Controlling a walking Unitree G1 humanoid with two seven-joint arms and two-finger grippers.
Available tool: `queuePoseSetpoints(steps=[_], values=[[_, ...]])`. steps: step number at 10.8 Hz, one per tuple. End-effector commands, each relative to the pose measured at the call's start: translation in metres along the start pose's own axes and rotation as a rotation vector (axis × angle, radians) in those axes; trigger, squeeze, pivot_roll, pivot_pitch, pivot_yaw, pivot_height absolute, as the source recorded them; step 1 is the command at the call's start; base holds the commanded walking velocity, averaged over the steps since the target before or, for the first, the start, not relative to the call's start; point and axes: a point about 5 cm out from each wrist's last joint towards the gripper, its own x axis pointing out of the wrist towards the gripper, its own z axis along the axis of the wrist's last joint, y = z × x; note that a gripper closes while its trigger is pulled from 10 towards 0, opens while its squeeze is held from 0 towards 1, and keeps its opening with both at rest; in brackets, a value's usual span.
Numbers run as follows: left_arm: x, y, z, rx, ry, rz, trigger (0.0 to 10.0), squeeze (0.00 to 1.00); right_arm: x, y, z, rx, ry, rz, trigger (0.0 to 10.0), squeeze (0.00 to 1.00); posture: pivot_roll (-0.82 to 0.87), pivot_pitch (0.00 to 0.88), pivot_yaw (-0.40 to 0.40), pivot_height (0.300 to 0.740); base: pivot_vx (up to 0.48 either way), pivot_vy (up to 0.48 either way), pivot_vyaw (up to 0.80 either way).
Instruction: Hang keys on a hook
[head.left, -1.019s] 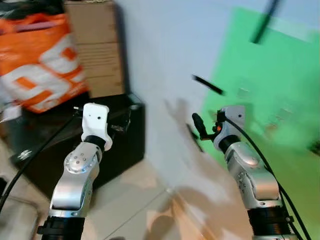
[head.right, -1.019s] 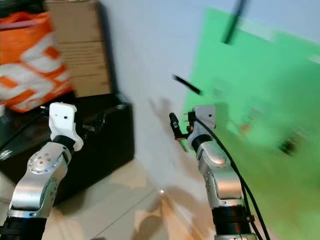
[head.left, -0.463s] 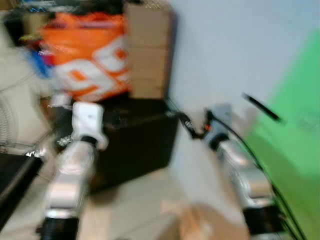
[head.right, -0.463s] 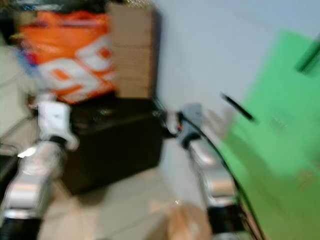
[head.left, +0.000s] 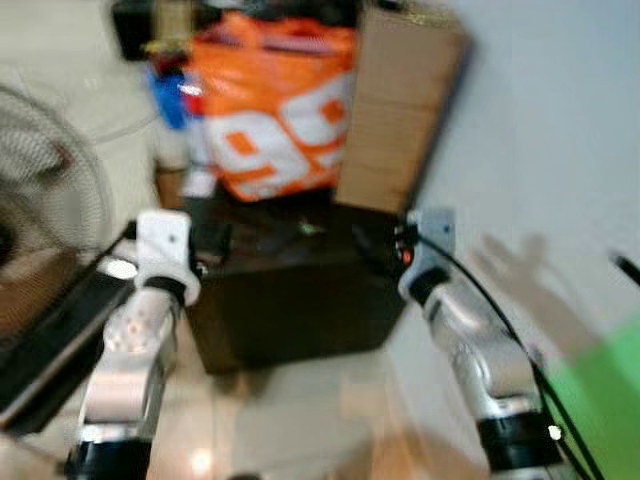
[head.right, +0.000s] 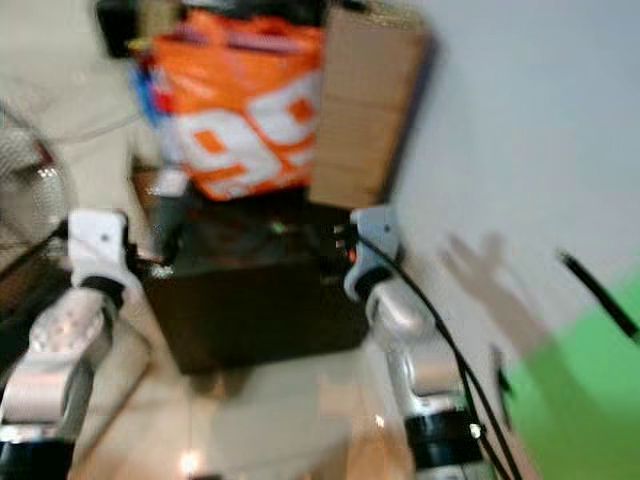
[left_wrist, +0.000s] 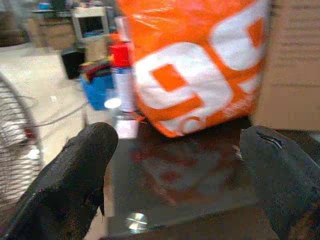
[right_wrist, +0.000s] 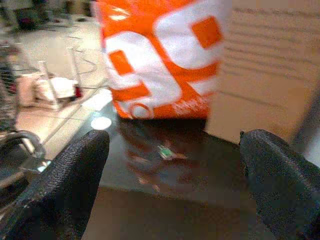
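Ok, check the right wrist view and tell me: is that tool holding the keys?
No, the right tool is open and empty, its fingers spread wide above the dark tabletop.

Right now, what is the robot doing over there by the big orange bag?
The robot is holding nothing yet. Its left end effector and right end effector are both open and raised toward a dark glossy table. An orange bag and a cardboard box stand on that table against the wall. A small green and white item lies on the tabletop; it is too blurry to say whether it is the keys. A fan stands to the robot's left.
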Motion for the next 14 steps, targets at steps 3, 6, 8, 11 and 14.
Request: queuePoseSetpoints(steps=[3, 6, 8, 11, 14], values=[[-0.003, -0.004, 0.003, 0.018, -0.017, -0.028, 10.0, 0.54, -0.011, -0.017, -0.004, 0.004, 0.007, -0.053, 10.0, 1.0, 0.05, 0.0, -0.066, 0.74, 0.351, 0.0, 0.59], [-0.007, -0.005, 0.001, 0.033, 0.001, -0.055, 10.0, 0.55, -0.013, -0.019, -0.01, 0.008, 0.024, -0.065, 10.0, 1.0, 0.06, 0.0, -0.065, 0.74, 0.354, 0.0, 0.19], [-0.008, -0.004, -0.001, 0.046, 0.006, -0.054, 10.0, 0.54, -0.013, -0.016, -0.011, 0.013, 0.026, -0.059, 10.0, 1.0, 0.06, 0.0, -0.061, 0.74, 0.321, 0.0, 0.0], [-0.006, 0.0, -0.002, 0.068, 0.013, -0.056, 10.0, 0.55, -0.014, -0.027, -0.018, 0.033, 0.036, -0.173, 10.0, 1.0, 0.06, 0.0, -0.052, 0.74, 0.322, 0.0, 0.0], [-0.006, -0.005, -0.003, 0.063, 0.023, -0.073, 10.0, 0.55, -0.018, -0.029, -0.018, 0.033, 0.032, -0.192, 10.0, 1.0, 0.04, 0.0, -0.044, 0.74, 0.339, 0.0, 0.0]])
